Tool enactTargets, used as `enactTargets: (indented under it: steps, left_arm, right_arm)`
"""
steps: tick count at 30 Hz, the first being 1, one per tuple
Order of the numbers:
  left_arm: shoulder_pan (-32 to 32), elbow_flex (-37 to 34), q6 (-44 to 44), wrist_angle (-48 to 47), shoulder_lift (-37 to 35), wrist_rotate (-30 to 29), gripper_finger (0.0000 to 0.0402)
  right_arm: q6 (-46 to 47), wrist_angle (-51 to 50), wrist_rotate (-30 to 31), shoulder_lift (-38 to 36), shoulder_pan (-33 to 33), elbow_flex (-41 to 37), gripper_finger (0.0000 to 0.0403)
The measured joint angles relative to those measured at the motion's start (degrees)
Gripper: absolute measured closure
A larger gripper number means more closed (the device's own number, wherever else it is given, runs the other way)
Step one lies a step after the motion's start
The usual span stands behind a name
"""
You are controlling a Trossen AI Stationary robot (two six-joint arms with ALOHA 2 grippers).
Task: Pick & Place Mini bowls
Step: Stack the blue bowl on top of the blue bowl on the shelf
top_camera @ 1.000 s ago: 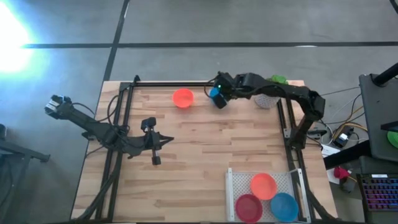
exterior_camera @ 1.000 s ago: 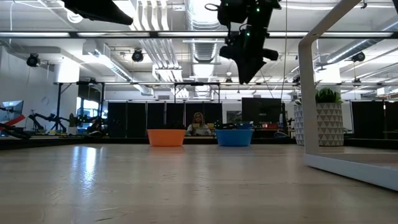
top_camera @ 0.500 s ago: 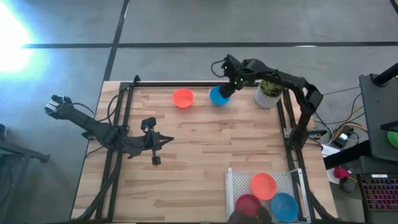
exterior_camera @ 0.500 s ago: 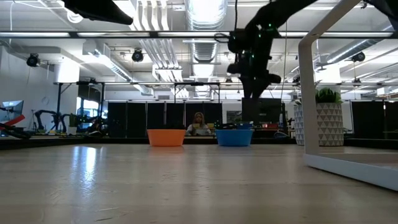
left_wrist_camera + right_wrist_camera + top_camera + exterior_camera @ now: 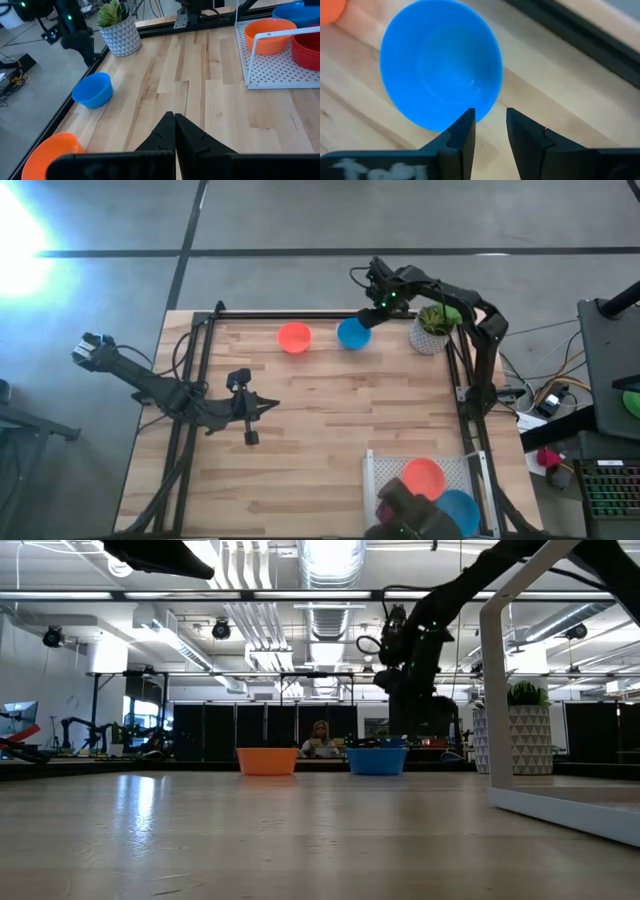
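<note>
now right hand [image 5: 490,131] slightly open, just right of blue bowl [image 5: 440,67]; left hand [image 5: 174,131] closed.

The wooden slatted table [image 5: 320,430] carries two small round plastic bowls side by side near its far edge, the orange bowl [image 5: 294,337] to the left of the blue bowl [image 5: 352,333]; the right gripper [image 5: 376,308] hangs at the blue bowl's right rim, and the white patterned pot with a green plant [image 5: 431,330] stands at the far right corner. The white perforated tray [image 5: 385,472] lies at the near right corner with three more bowls in it; the left gripper [image 5: 276,406] sits over the table's left middle.
</note>
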Motion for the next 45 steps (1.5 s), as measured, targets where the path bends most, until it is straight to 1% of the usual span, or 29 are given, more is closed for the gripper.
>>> enactTargets:
  steps: [2, 6, 8, 11, 17, 26, 29, 31, 35, 41, 45]
  left_arm:
    - [0.0, 0.0, 0.0, 0.0, 0.0, 0.0, 0.0402]
    - [0.1, 0.0, -0.1, 0.0, 0.0, 0.0, 0.0402]
    - [0.3, 0.0, -0.1, 0.0, 0.0, 0.0, 0.0402]
    - [0.3, 0.0, -0.1, 0.0, 0.0, 0.0, 0.0402]
    - [0.3, 0.0, -0.1, 0.0, 0.0, 0.0, 0.0402]
    - [0.3, 0.0, -0.1, 0.0, 0.0, 0.0, 0.0402]
    - [0.3, 0.0, -0.1, 0.0, 0.0, 0.0, 0.0402]
    - [0.4, 0.0, -0.1, -0.1, 0.0, -0.8, 0.0402]
    - [0.4, 0.0, -0.1, 0.0, 0.0, -2.6, 0.0402]
    - [0.4, 0.0, -0.1, 0.0, 0.0, -2.7, 0.0402]
    - [0.4, 0.0, -0.1, 0.0, 0.0, -2.8, 0.0402]
  right_arm:
    - [-1.9, 0.4, -2.1, 1.4, -0.1, 0.0, 0.0298]
    - [-3.6, 0.8, -2.4, 3.6, 0.0, 0.2, 0.0295]
    - [-4.2, 1.9, -4.2, 4.1, -0.2, 0.2, 0.0292]
    - [-4.8, 2.1, -5.0, 4.3, -0.5, 0.3, 0.0289]
    - [-6.5, 2.2, -5.1, 4.3, -1.0, 0.3, 0.0284]
    - [-7.6, 2.1, -5.2, 4.2, -2.1, 0.3, 0.0289]
    - [-7.6, 2.0, -6.2, 4.3, -2.0, 0.3, 0.0287]
    - [-7.9, 2.0, -6.1, 4.3, -2.0, 0.3, 0.0287]
    - [-8.7, 2.1, -5.4, 4.3, -2.0, 0.3, 0.0293]
    - [-9.4, 2.1, -5.0, 4.3, -2.0, 0.3, 0.0304]
    - [-11.9, 0.8, -5.0, 4.2, -2.2, 0.3, 0.0309]
